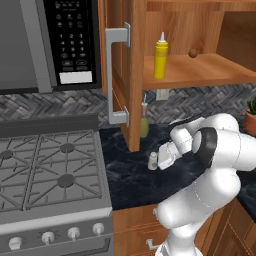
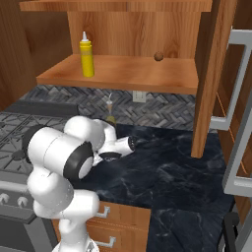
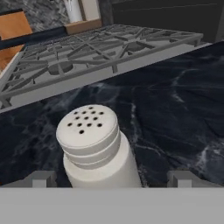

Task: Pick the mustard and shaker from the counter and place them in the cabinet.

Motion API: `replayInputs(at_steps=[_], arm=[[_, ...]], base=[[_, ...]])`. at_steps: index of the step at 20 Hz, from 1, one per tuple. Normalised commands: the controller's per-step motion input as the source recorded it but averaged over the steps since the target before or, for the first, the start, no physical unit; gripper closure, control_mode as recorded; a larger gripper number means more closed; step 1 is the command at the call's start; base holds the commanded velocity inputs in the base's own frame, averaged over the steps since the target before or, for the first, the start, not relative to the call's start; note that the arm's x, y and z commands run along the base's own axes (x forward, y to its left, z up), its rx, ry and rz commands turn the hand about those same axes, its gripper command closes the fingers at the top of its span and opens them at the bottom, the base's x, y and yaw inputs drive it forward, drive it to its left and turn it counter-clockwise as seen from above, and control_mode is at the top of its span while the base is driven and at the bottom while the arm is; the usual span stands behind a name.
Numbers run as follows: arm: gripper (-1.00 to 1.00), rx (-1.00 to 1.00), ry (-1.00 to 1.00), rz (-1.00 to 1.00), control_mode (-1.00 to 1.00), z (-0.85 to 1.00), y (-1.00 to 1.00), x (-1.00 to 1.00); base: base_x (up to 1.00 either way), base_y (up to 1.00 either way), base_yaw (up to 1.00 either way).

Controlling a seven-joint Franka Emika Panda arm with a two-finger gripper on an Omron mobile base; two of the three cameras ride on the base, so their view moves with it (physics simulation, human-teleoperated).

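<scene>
The mustard (image 1: 160, 57), a yellow squeeze bottle, stands upright on the left of the cabinet shelf (image 1: 205, 72), also seen as the mustard (image 2: 87, 56). The shaker (image 1: 152, 161), small and pale, stands upright on the dark counter (image 1: 130, 182) below the open cabinet door. My gripper (image 1: 160, 161) is low over the counter, right beside it. In the hand view the shaker (image 3: 96, 148) with its perforated cap sits between my open gripper's (image 3: 113, 179) fingertips (image 3: 41, 178), which stand apart from its sides.
A slim olive bottle (image 1: 144, 122) stands by the backsplash behind the shaker. A brown ball (image 1: 193, 52) lies on the shelf. The open door's silver handle (image 1: 116, 75) hangs above the counter. The gas stove (image 1: 50, 170) lies left, the microwave (image 1: 70, 40) above it, a potted plant (image 1: 250, 119) far right.
</scene>
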Motion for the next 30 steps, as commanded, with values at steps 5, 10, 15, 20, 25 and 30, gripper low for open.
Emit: replayInputs(at_steps=[5, 10, 15, 20, 25, 30], arm=[[-1.00, 0.00, 0.00, 0.00, -1.00, -0.11, 0.00, 0.27], [-1.00, 0.00, 0.00, 0.00, -1.00, -0.13, 0.00, 0.26], [1.00, 0.00, 0.01, 0.00, -1.00, -0.16, 0.01, 0.29], [1.00, 0.00, 0.00, 0.00, -1.00, 0.02, 0.00, 0.01], [1.00, 0.00, -0.08, 0.00, -1.00, 0.59, 0.00, -0.41], [1.00, 0.00, -0.11, 0.00, -1.00, 0.89, 0.00, -0.28]], base=[[0.00, 0.00, 0.00], [0.00, 0.00, 0.00], [0.00, 0.00, 0.00], [0.00, 0.00, 0.00], [0.00, 0.00, 0.00], [0.00, 0.00, 0.00]])
